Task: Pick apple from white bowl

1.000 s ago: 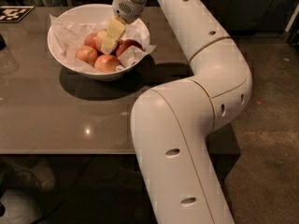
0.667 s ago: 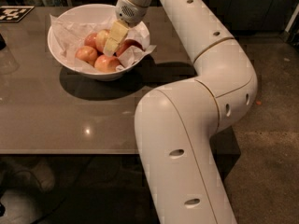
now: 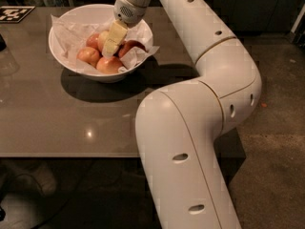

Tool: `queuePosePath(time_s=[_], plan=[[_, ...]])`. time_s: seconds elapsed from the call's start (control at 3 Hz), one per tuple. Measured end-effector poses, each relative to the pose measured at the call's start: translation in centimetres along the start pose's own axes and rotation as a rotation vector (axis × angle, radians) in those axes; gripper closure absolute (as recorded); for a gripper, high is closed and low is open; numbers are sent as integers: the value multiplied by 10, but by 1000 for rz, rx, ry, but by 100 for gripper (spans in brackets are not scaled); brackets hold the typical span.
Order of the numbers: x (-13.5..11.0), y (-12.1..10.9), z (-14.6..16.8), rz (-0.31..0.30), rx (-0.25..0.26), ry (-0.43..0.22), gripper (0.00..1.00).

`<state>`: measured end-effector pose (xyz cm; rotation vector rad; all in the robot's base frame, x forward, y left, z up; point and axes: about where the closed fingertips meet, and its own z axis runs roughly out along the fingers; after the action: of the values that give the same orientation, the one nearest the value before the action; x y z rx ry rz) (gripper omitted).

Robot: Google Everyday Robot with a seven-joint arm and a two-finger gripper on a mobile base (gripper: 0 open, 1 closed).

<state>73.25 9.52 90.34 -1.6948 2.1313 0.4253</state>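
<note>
The white bowl [image 3: 62, 56], lined with crumpled white paper, stands at the far left of the table. Several apples lie in it. The apple [image 3: 100, 39], pale yellow-orange, sits in the middle of the pile and is partly hidden behind my gripper. Smaller orange-red apples [image 3: 88, 56] lie at the front left and front, and a darker red apple [image 3: 132, 46] lies to the right. My gripper [image 3: 110, 49], pale yellow, reaches down towards the bowl from above and hovers open just over the pale apple.
The grey-brown table [image 3: 57, 123] has its front edge near the bottom. A black-and-white marker tag [image 3: 13, 13] lies at the far left corner. My large white arm [image 3: 190, 128] fills the right side. Dark floor [image 3: 276, 142] lies to the right.
The arm's elbow has swung a little to the right. The gripper has stayed low over the apples.
</note>
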Motion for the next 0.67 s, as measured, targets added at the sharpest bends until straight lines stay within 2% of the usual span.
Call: queuePosePath(time_s=[0.33,0.67], plan=[[-16,11,6,-55,-10,-3,0],[-16,11,6,-54,-10,-4,0]])
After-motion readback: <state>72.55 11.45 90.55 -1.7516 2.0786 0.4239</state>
